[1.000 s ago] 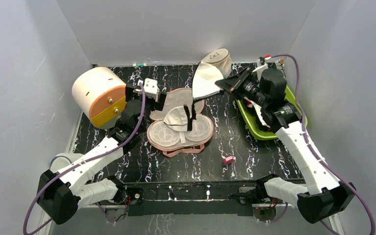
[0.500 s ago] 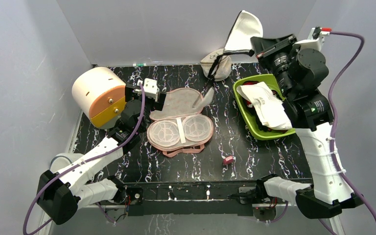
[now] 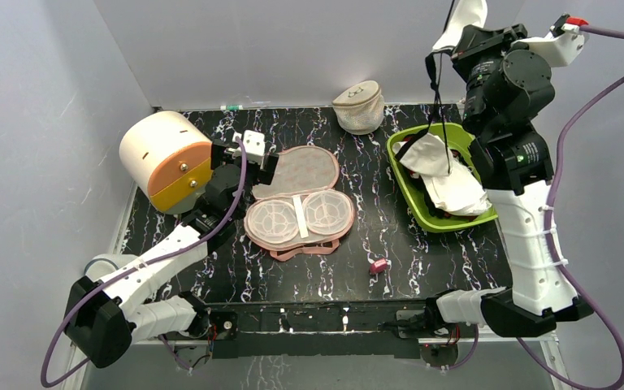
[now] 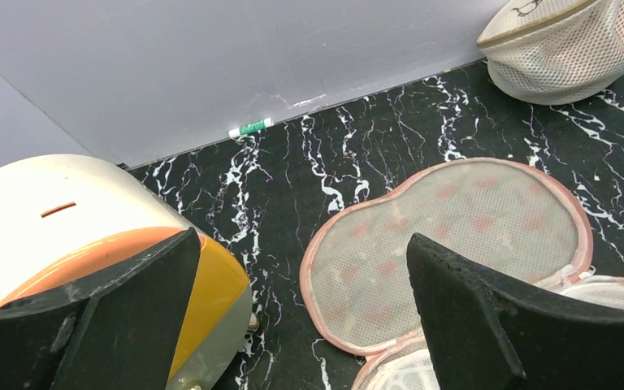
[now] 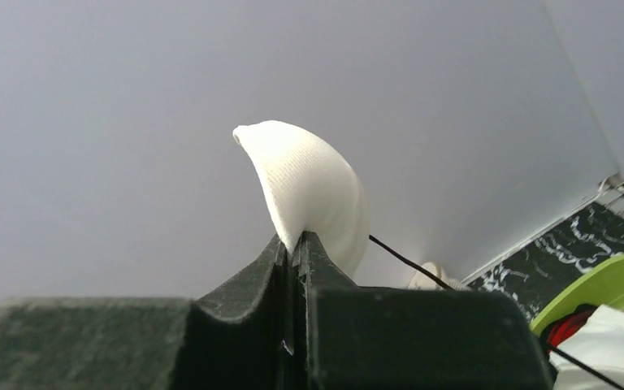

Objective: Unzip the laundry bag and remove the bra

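– Two arms in frame, and your right one stands tall: near-vertical from its base, wrist cocked high over the green tray. What's in the right gripper?

– Its fingers are pinched tight together on the edge of the bra. That's a white, finely ribbed padded cup curving up from the tips, with thin black straps dangling toward the tray. Whether they touch the white cloth in there, I can't tell.

– And your left arm?

– Raised, stretched forward over the black marbled table. The left gripper hovers well above the table, to the left of the laundry bag, black fingers spread wide with nothing between them.

– The bag itself?

– Unzipped, lying flat mid-table. It's peanut-shaped with pink trim, the lid laid back to show its mesh lining. Two round white mesh cups face up with a white band between them. There's a beige domed mesh pouch by the back wall and a cream-and-orange drum at the left.
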Motion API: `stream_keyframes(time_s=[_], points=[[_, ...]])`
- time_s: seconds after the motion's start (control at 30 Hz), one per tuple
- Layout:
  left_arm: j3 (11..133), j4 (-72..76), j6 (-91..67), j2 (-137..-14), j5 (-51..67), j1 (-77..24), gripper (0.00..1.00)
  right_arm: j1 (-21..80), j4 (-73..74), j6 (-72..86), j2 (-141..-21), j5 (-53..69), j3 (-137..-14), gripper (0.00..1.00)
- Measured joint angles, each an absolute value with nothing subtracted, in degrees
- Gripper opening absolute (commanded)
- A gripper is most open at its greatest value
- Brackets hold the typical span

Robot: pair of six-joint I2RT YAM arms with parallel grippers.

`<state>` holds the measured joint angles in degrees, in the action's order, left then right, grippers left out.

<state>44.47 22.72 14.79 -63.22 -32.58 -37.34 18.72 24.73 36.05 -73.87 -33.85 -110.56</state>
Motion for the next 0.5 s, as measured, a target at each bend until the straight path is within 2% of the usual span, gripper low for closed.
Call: stream_keyframes(time_s=[0.27,0.5], points=[[44.5,22.6,14.8,-64.2,-32.6,-37.3,0.98,18.2,17.5,27.9,-77.0,-44.1,-111.3,0.00],[44.5,22.5,14.7,-64.2,-32.6,-37.3,0.98,11.6,14.4,24.9,-78.2,-47.9,-108.6,0.00]])
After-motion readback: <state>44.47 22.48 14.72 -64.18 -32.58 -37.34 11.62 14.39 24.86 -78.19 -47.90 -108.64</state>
